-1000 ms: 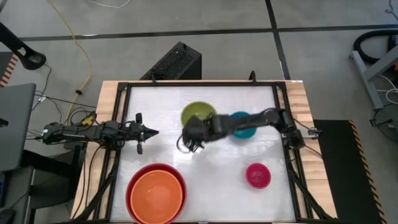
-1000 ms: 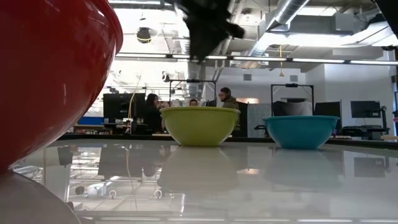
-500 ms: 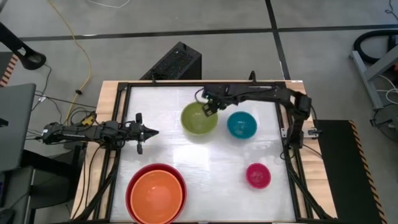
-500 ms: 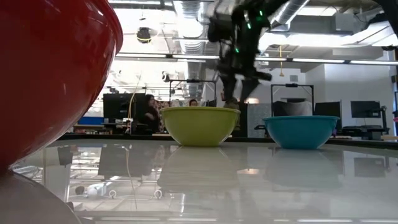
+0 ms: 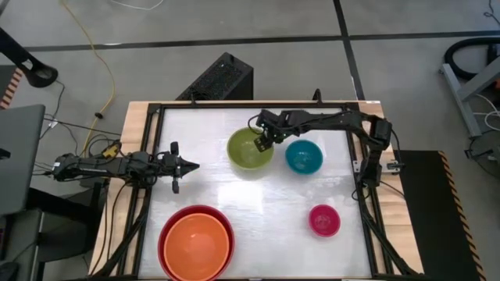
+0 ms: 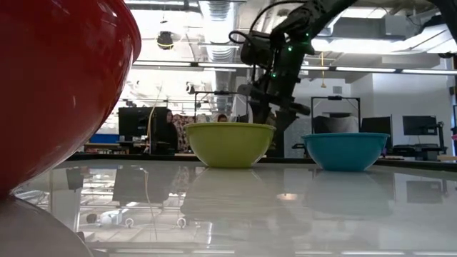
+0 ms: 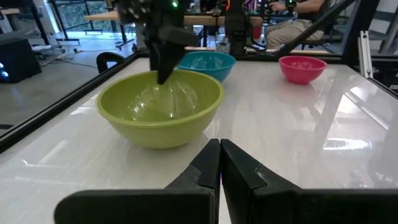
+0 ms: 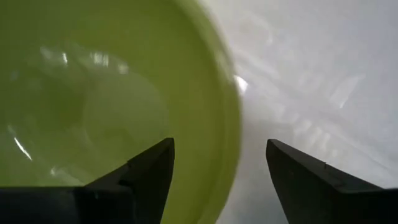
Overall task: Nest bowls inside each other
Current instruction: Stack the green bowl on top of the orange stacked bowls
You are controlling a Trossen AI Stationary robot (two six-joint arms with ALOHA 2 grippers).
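Note:
The lime green bowl (image 5: 248, 151) stands on its base at the table's far middle. The teal bowl (image 5: 303, 157) is to its right and the pink bowl (image 5: 324, 220) sits nearer the front right. The orange bowl (image 5: 196, 243) sits inside the red bowl (image 5: 167, 231) at the front left. My right gripper (image 8: 221, 168) is open and slants down over the green bowl's right rim (image 8: 231, 134). One finger (image 8: 149, 171) is over the inside and the other finger (image 8: 305, 177) is outside. My left gripper (image 5: 191, 165) waits shut at the left side.
A black frame (image 5: 153, 156) runs round the white table top. Open table lies between the green bowl and the front bowls. In the low view the red bowl (image 6: 57, 86) fills the left side, and people sit at desks in the room behind.
My right gripper has swung from the table's middle, just in front of the green bowl, toward the far edge and a little right. It has then sunk down over the green bowl's right rim. The bowls have stayed where they were.

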